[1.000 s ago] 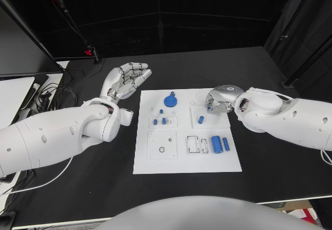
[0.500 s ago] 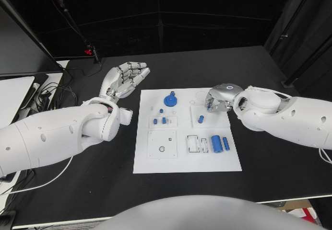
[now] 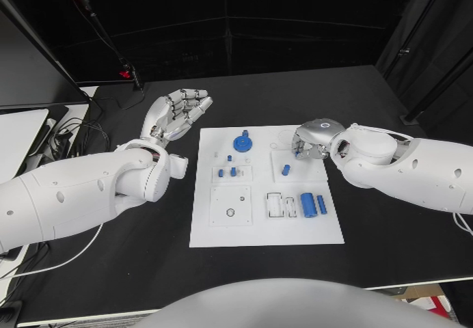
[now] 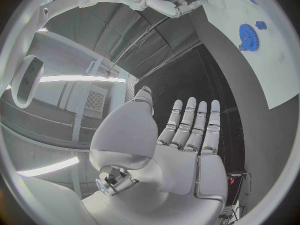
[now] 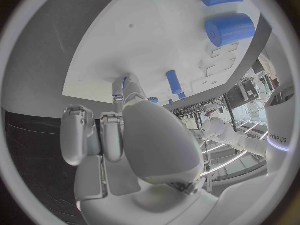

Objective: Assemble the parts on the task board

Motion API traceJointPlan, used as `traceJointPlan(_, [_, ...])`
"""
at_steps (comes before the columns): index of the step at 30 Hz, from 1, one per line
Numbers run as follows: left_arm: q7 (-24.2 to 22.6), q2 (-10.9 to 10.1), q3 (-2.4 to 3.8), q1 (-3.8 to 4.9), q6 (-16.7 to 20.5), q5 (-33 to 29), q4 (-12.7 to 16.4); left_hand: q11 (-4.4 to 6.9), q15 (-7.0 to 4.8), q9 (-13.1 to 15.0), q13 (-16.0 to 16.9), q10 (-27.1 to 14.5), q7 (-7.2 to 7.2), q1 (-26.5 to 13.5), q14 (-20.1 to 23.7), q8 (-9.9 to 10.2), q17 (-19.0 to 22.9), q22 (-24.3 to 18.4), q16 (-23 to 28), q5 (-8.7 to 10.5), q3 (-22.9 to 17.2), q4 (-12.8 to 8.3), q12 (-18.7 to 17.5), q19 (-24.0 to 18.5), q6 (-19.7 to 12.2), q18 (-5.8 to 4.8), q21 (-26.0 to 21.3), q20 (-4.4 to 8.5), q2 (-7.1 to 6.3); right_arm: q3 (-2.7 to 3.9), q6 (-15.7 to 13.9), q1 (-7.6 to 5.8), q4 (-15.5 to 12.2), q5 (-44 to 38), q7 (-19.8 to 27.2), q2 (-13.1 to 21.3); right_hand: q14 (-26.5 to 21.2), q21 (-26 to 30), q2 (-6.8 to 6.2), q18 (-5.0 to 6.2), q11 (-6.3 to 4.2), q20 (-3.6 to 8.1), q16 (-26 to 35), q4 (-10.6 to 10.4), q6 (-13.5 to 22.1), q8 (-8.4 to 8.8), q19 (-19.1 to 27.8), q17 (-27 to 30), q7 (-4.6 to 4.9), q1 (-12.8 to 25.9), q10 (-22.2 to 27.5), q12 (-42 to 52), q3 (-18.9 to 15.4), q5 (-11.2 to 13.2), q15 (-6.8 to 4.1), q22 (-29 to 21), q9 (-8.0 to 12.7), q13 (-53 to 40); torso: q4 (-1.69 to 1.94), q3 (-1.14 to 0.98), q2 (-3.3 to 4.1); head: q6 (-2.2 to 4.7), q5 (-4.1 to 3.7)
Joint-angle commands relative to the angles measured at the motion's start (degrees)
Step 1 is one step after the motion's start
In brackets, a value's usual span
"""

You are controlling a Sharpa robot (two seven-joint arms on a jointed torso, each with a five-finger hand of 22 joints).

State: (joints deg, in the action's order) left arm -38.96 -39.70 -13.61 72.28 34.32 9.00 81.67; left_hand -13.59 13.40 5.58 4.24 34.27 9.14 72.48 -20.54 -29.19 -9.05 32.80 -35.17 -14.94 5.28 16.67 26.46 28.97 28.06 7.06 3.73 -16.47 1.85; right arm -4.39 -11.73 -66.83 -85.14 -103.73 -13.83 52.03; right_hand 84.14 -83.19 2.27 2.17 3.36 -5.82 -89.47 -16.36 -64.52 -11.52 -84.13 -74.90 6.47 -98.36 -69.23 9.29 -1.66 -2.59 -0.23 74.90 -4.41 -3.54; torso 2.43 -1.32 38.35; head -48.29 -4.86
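The white task board lies mid-table. On it are a blue gear, small blue pegs, one standing peg and two blue cylinders. My right hand hovers over the board's far right part with its fingers curled down. A sliver of blue shows at its fingertips, as if it pinches a small blue part. The cylinders and a peg lie on its near side. My left hand is raised left of the board's far corner, palm up and fingers spread, holding nothing.
Black table surrounds the board. Cables and a white surface lie at the far left. The left wrist view shows the gear on the board and my right hand beyond it.
My right hand has crept slightly left and away over the board's far right part. The left hand has barely moved.
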Motion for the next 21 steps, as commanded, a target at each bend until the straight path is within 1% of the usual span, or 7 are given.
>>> traceJointPlan(1, [-4.76,-0.05,0.05,0.07,-0.65,-0.26,0.12,0.03,0.05,-0.09,-0.07,-0.41,6.74,0.13,0.51,-0.16,0.05,-0.07,-0.21,-0.29,0.35,-0.01,0.19,0.43,-0.21,-0.46,0.38,-0.14,0.5,-0.06,-4.15,0.04,-0.11,-2.13,-0.62,0.12,5.53,-0.25,-0.08,-0.41,-0.04,0.32,0.16,-0.14,-0.45,-0.06,-2.19,-13.57,0.04,-0.76,-0.63,-0.41,0.46,-0.11,-0.35,12.44,-0.14,0.09,0.01,0.02,0.02,0.01,0.12])
traceJointPlan(6, [-4.73,-0.06,0.05,0.06,-0.74,-0.26,0.15,0.05,0.04,-0.12,-0.09,-0.4,6.73,0.23,0.53,-0.28,0.14,-0.14,-0.31,-0.4,0.41,-0.01,0.32,0.42,-0.2,-0.45,0.37,-0.14,0.59,-0.06,-6.66,0.06,-0.66,-2.34,-0.07,0.63,5.55,-0.39,-0.08,-0.46,-0.01,0.31,0.13,-0.15,-0.67,0.01,-2.28,-13.64,0.07,-0.88,-0.94,-0.71,0.68,-0.11,-0.34,12.5,-0.12,0.09,0.07,-0.01,0.05,-0.01,0.24])
traceJointPlan(9, [-4.7,-0.09,0.05,0.06,-0.77,-0.26,0.16,0.05,0.04,-0.15,-0.11,-0.41,6.72,0.35,0.56,-0.39,0.22,-0.2,-0.41,-0.52,0.46,-0.02,0.45,0.44,-0.2,-0.45,0.38,-0.14,0.66,-0.05,-8.05,0.06,-1.39,-2.39,0.49,1.23,5.55,-0.47,-0.09,-0.48,-0.02,0.31,0.12,-0.15,-0.76,0.04,-2.32,-13.66,0.08,-0.95,-1.07,-0.85,0.78,-0.11,-0.34,12.54,-0.11,0.09,0.0,0.0,0.02,-0.08,0.38])
traceJointPlan(15, [-4.62,-0.03,0.05,0.06,-0.85,-0.26,0.07,0.06,0.03,-0.18,-0.13,-0.42,6.71,0.45,0.58,-0.47,0.3,-0.24,-0.5,-0.63,0.52,-0.02,0.55,0.45,-0.21,-0.45,0.38,-0.14,0.71,-0.02,-10.46,0.03,-3.8,-2.36,1.36,3.09,5.55,-0.83,-0.15,-0.57,-0.02,0.31,0.13,-0.14,-0.92,0.17,-2.53,-13.64,0.08,-1.12,-1.34,-1.24,1.05,-0.12,-0.34,12.69,-0.06,0.1,0.06,0.01,-0.01,-0.11,0.3])
traceJointPlan(19, [-4.52,0.05,0.05,0.05,-0.91,-0.26,0.0,0.06,0.03,-0.18,-0.13,-0.42,6.71,0.45,0.58,-0.47,0.3,-0.24,-0.5,-0.63,0.52,-0.02,0.55,0.45,-0.21,-0.45,0.38,-0.14,0.71,0.01,-11.75,0.01,-5.58,-1.77,1.87,4.46,5.55,-0.87,-0.16,-0.58,-0.02,0.31,0.13,-0.15,-0.97,0.2,-2.55,-13.65,0.08,-1.16,-1.4,-1.34,1.12,-0.12,-0.34,12.71,-0.06,0.1,0.02,0.04,-0.04,-0.1,0.29])
traceJointPlan(21, [-4.47,0.08,0.05,0.05,-0.95,-0.26,-0.02,0.06,0.03,-0.19,-0.14,-0.44,6.71,0.49,0.59,-0.51,0.33,-0.25,-0.53,-0.68,0.54,-0.02,0.58,0.46,-0.22,-0.45,0.38,-0.14,0.74,0.03,-12.53,0.0,-6.67,-1.33,2.27,5.22,5.55,-0.97,-0.19,-0.61,-0.02,0.3,0.14,-0.16,-1.06,0.25,-2.61,-13.63,0.09,-1.2,-1.54,-1.52,1.23,-0.12,-0.35,12.75,-0.04,0.1,0.06,0.01,-0.01,-0.09,0.32])
